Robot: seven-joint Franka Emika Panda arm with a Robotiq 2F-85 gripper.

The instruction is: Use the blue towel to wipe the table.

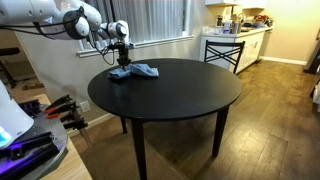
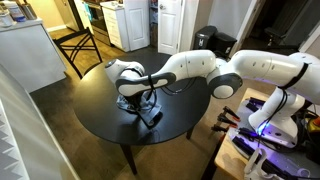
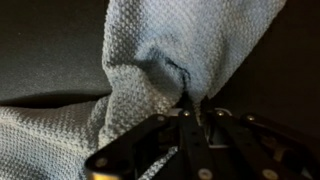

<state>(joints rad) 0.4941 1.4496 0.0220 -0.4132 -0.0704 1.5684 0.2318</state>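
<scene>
Table [image 1: 180, 95]: round, black; we'd judge the top wiped by now. Arm [image 2: 190, 68] reaches across it. Towel [image 1: 135, 71] lies bunched on the top near the window-side edge. Gripper [image 1: 122, 58] sits right on it; in wrist view the fingers [image 3: 155, 130] look pinched together on a fold of towel. So we read wiping done, release left. We see nothing else on the top to block a sweep; chair [image 1: 225, 50] and tools [image 1: 60, 108] stand off the table
</scene>
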